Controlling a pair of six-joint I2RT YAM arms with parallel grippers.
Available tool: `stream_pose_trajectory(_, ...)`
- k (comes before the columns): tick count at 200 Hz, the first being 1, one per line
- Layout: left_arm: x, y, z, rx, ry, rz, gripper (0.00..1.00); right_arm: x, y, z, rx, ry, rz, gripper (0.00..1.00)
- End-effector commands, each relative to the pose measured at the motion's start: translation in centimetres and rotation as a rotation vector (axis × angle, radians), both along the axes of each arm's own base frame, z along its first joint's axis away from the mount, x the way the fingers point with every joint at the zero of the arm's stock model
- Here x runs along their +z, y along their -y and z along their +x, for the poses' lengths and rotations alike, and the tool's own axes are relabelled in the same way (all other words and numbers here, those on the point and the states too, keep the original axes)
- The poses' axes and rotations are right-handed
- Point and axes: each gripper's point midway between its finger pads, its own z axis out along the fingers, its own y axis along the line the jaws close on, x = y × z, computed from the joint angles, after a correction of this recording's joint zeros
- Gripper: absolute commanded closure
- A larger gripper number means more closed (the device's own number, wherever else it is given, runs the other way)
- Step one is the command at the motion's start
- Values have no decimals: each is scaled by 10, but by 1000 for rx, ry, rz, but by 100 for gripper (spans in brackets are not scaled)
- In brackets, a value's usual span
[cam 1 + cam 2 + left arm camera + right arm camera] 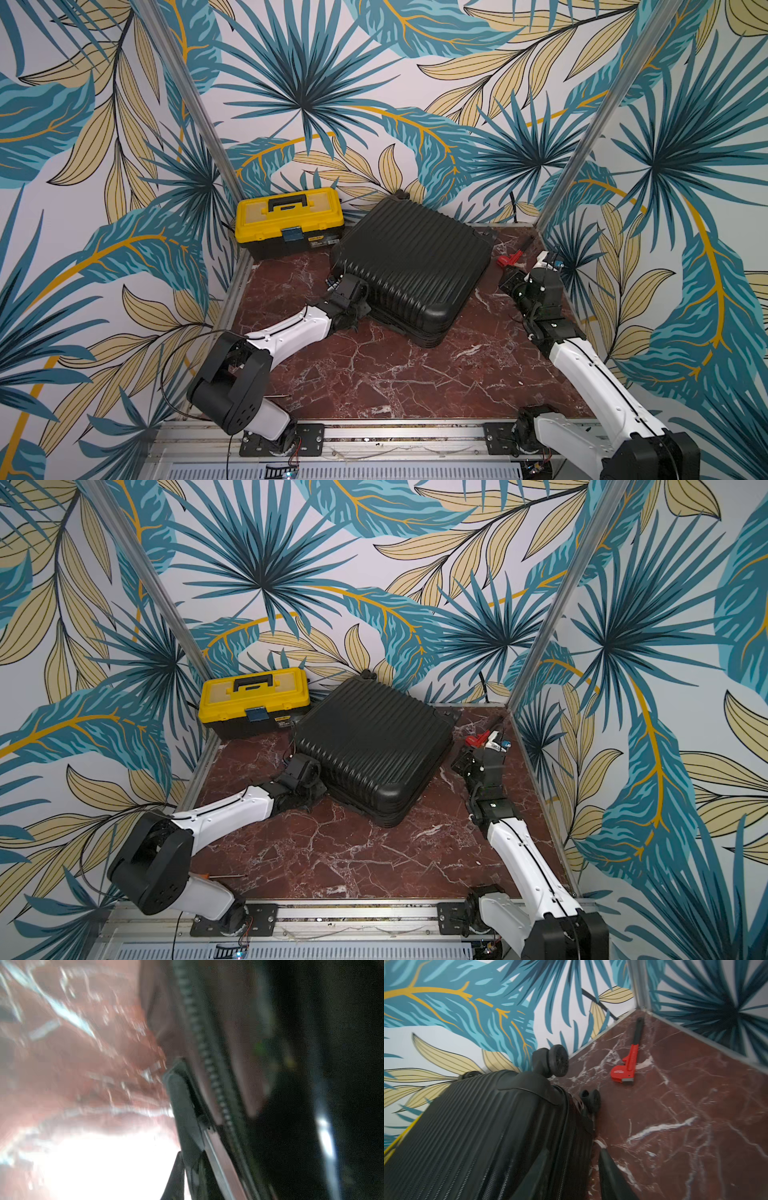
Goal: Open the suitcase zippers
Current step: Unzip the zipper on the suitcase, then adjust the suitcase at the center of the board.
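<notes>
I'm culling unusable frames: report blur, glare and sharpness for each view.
Left wrist: heavily motion-blurred, with a blown-out white glare over the table, though the zipper teeth are readable. Right wrist: mostly sharp, suitcase and red wrench crisp. Both top views: sharp and evenly lit.

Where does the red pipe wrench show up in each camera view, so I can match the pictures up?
Top view: red pipe wrench on the marble floor, right of the suitcase.
Top view: the wrench again lies right of the suitcase.
Left wrist: not in it.
Right wrist: the wrench lies on the floor beyond the suitcase's wheels.
Shared landmark: the suitcase's wheeled end.
</notes>
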Motion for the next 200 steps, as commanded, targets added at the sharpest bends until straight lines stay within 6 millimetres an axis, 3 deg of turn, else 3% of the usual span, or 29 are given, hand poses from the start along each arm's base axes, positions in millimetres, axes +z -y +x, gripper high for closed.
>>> stream_pose_trajectory(1, -20, 17, -66, -253, -104, 83, 89, -34, 22, -21, -94, -245, -56, 58)
stream_pose_trajectory(11, -12, 18, -75, -293, -76, 105, 77, -32, 16, -16, -63, -274, -15, 58)
stream_pose_trajectory(21, -2, 18, -84, -339, -50, 117, 56, -30, 11, -10, -33, -295, -5, 57)
stream_pose_trajectory(33, 15, 9, -87, -355, 1, 146, 38, -27, 10, -6, -29, -311, -6, 56)
stream_pose_trajectory(52, 51, 6, -95, -427, 92, 133, 22, -21, 15, -6, -60, -323, -15, 54)
stream_pose_trajectory(80, 115, 3, -97, -530, 266, 151, 18, -16, 11, -6, -49, -344, 6, 53)
stream_pose_trajectory(103, 162, -22, -77, -437, 359, 217, 18, -23, 0, -2, 7, -385, 44, 54)
stream_pose_trajectory(124, 186, -50, -49, -300, 370, 225, 18, -35, -15, 9, 81, -439, 83, 56)
stream_pose_trajectory(146, 197, -89, -20, -123, 360, 251, 17, -42, -29, 30, 156, -477, 127, 58)
stream_pose_trajectory(174, 178, -127, 18, 48, 282, 274, 17, -40, -35, 65, 217, -478, 190, 59)
stream_pose_trajectory(200, 151, -130, 59, 96, 230, 231, 20, -33, -40, 90, 263, -490, 198, 60)
